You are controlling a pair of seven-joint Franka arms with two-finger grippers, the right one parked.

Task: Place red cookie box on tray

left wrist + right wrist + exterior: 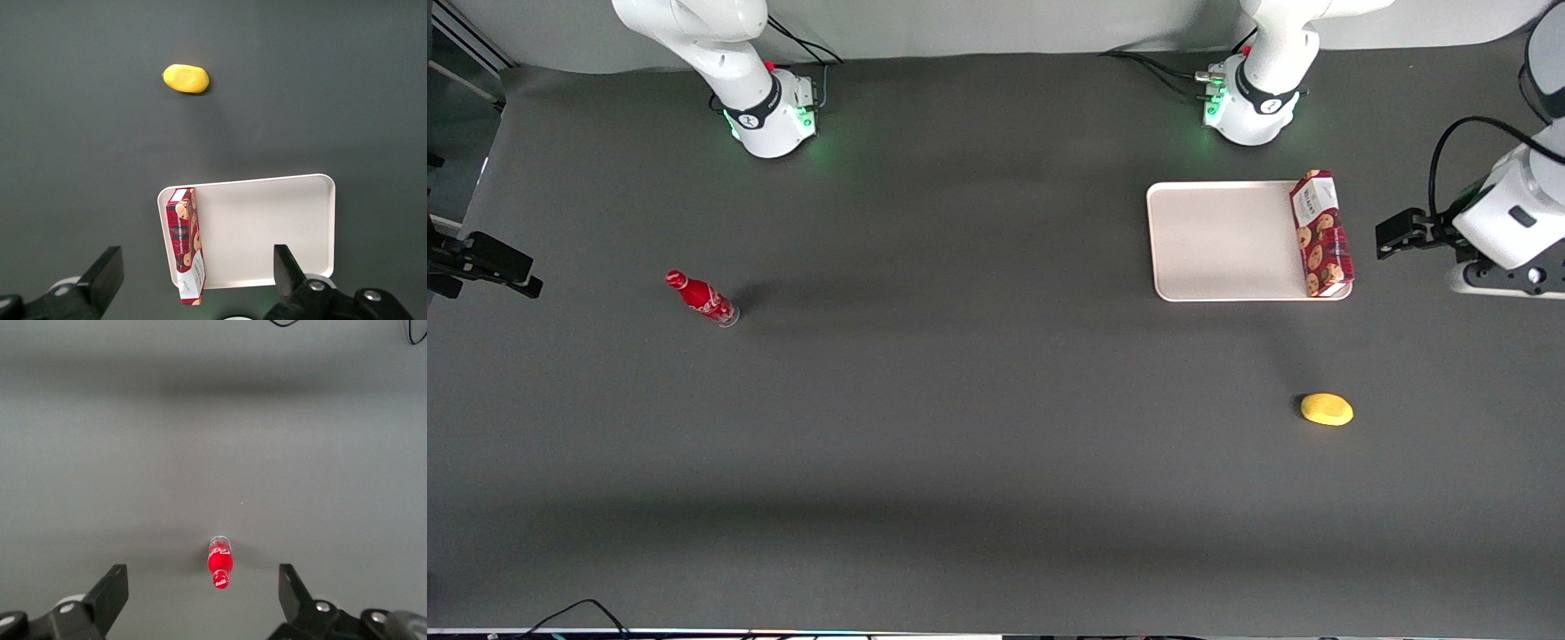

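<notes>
Cookie carton first: your red cookie box (1322,234) lies on the tray (1218,240), flat along the short edge that faces the working arm's end of the table. Its printed red face is up, and one white end panel pokes slightly past the tray's rim on the side farther from the front camera. In the left wrist view the same red cookie box (186,244) runs along one short rim of the tray (267,227), with the rest of the tray's pale surface bare beside it.

Take the tray as your landmark for everything else. Your gripper (197,277) hangs well above the tray, looking straight down on it; its two fingers (287,267) stand wide apart with nothing between them, and neither touches the box or the tray. In the front view the working arm's wrist sits off the tray, toward the working arm's end of the table, clear of the rim.

You can see a yellow lemon-like fruit (1327,409) on the dark table (960,444), nearer to the front camera than the tray and well apart from it. A small red soda bottle (701,298) stands upright far from the tray, toward the parked arm's end of the table.
</notes>
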